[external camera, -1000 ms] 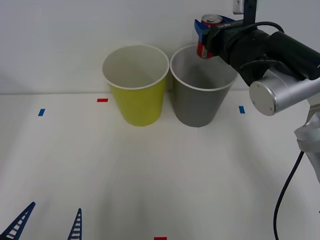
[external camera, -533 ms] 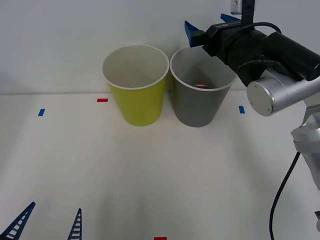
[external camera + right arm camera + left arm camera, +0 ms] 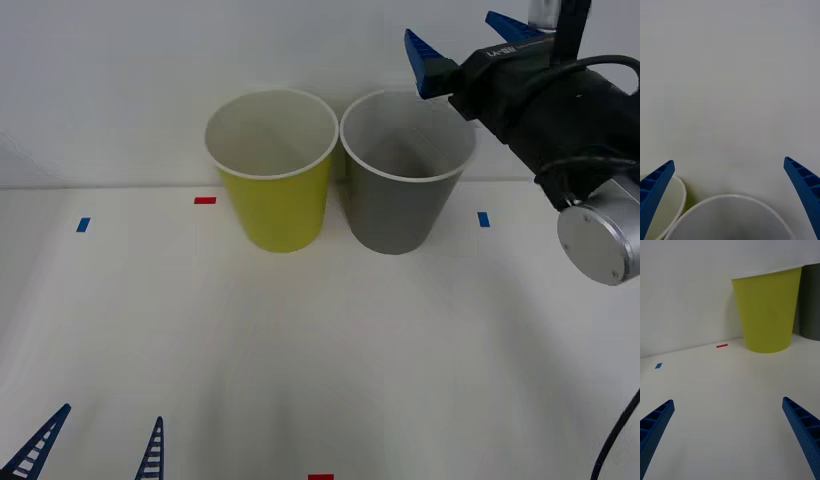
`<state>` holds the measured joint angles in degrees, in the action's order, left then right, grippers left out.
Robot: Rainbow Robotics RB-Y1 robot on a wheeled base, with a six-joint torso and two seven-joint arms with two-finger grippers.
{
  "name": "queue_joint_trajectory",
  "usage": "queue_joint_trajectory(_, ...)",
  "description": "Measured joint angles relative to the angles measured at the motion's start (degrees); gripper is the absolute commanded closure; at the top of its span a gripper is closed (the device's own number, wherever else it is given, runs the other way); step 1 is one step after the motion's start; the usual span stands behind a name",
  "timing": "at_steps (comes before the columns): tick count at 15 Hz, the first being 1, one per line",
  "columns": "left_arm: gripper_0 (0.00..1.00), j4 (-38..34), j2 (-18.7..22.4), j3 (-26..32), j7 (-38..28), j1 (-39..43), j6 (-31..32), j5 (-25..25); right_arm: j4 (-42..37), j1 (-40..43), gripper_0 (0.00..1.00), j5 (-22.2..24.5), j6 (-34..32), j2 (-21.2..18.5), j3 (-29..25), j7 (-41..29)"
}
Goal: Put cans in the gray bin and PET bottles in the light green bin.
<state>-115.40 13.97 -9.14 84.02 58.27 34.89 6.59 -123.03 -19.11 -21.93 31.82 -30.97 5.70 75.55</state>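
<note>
The bottom of the gray bin [image 3: 405,170] is too deep and dark to see into, so what lies inside cannot be told. At 7 o'clock in the front view, the left gripper [image 3: 95,445] is cut off by the edge, with just its finger ends poking in.

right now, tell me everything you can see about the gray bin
The gray bin is a tall, round, tapered container that looks like dark gray plastic, with a thin white rim and a pale inside. It stands upright on the white table near the back wall, close beside the light green bin on its left; whether their rims touch is unclear. Its bottom is not visible from the front view. The right gripper hovers open above its right rim, touching nothing.
</note>
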Motion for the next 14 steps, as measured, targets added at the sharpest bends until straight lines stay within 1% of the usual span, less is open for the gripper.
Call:
queue_joint_trajectory(3,0.00,0.0,0.0,0.0,0.0,0.0,0.0,0.0,-8.4,10.1,0.00,0.1,0.0,-1.5,-1.6,-0.4)
queue_joint_trajectory(6,0.00,0.0,0.0,0.0,0.0,0.0,0.0,0.0,-15.3,22.4,0.00,0.5,0.0,-1.7,-3.3,-0.6)
queue_joint_trajectory(8,0.00,0.0,0.0,0.0,0.0,0.0,0.0,0.0,-18.8,29.5,0.00,1.5,-0.1,-1.4,-3.9,-0.5)
queue_joint_trajectory(10,0.00,0.0,0.0,0.0,0.0,0.0,0.0,0.0,-20.5,35.3,0.00,2.7,-0.8,0.4,-4.1,-0.2)
queue_joint_trajectory(14,0.00,0.0,0.0,0.0,0.0,0.0,0.0,0.0,-20.9,41.9,0.00,3.0,-3.6,3.8,-3.6,0.6)
